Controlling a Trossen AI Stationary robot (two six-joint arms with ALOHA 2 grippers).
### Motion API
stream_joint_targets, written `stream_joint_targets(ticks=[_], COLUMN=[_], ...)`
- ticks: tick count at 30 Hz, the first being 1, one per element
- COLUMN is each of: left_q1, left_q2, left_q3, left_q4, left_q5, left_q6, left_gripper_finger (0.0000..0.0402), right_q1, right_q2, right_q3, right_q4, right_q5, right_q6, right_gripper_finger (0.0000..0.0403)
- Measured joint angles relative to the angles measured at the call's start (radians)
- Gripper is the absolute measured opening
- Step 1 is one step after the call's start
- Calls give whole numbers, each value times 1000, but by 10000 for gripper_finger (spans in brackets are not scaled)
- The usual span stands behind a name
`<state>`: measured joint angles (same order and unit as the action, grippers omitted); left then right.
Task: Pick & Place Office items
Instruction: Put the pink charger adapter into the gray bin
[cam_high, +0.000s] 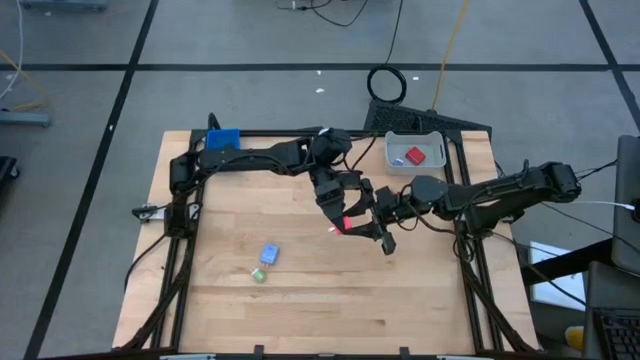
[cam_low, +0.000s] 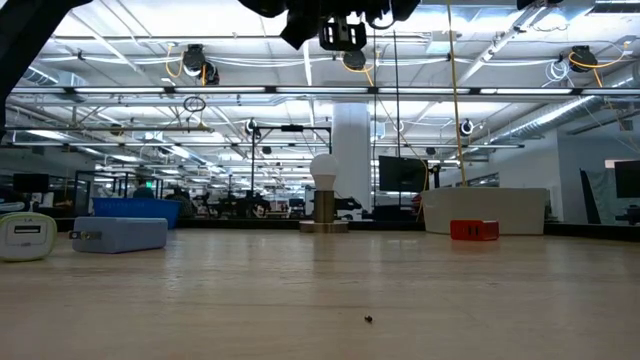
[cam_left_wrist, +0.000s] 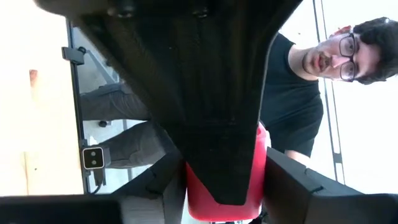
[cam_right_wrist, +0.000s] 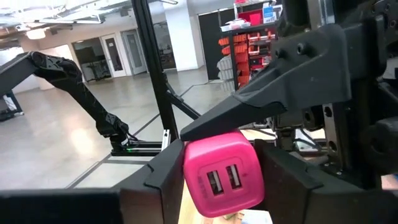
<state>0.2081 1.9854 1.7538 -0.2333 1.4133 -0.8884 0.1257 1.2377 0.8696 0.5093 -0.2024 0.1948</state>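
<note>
A pink-red block with two USB sockets (cam_high: 345, 222) hangs in the air above the table's middle, between both grippers. My left gripper (cam_high: 342, 212) reaches it from the far left and my right gripper (cam_high: 372, 222) from the right; both are shut on it. In the right wrist view the block (cam_right_wrist: 222, 177) fills the gap between the fingers. In the left wrist view the block (cam_left_wrist: 224, 190) is half hidden by the other gripper. A light-blue block (cam_high: 269, 254) and a green bit (cam_high: 258, 274) lie flat on the table, nearer the near edge. My left gripper pinches the block's red sides (cam_left_wrist: 260, 168) between its two fingers. The block is clear of the table. The right gripper's dark body covers most of the block, so which faces are held stays hidden. My right gripper pinches the block by two opposite side faces (cam_right_wrist: 249, 186) between its fingers, coming about level from the table's right. The socket face (cam_right_wrist: 222, 180) points back at the wrist. A left finger (cam_right_wrist: 267, 93) lies over the block's top. The block is lifted clear.
A grey tray (cam_high: 432, 140) at the far right holds a red block (cam_high: 415, 156) and a light-blue bit (cam_high: 397, 158). A blue tray (cam_high: 222, 138) sits at the far left. A white ball on a round base (cam_low: 324, 195) stands at the far edge. A person (cam_left_wrist: 298, 93) stands at the table's near side.
</note>
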Motion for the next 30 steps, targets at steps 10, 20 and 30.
stream_joint_targets(ticks=[10,20,30], left_q1=[2,29,85], left_q2=[0,-18,-101], left_q3=[0,0,0], left_q4=[-3,3,-85], left_q5=[-26,-62,-88], left_q6=[-13,21,82], left_gripper_finger=[250,240,245], right_q1=[2,-1,-61], right_q2=[-1,-63,-171], right_q3=[0,0,0], right_q4=[-5,-120,-268], right_q5=[-7,-37,-14], right_q6=[41,42,3], right_gripper_finger=[154,154,153])
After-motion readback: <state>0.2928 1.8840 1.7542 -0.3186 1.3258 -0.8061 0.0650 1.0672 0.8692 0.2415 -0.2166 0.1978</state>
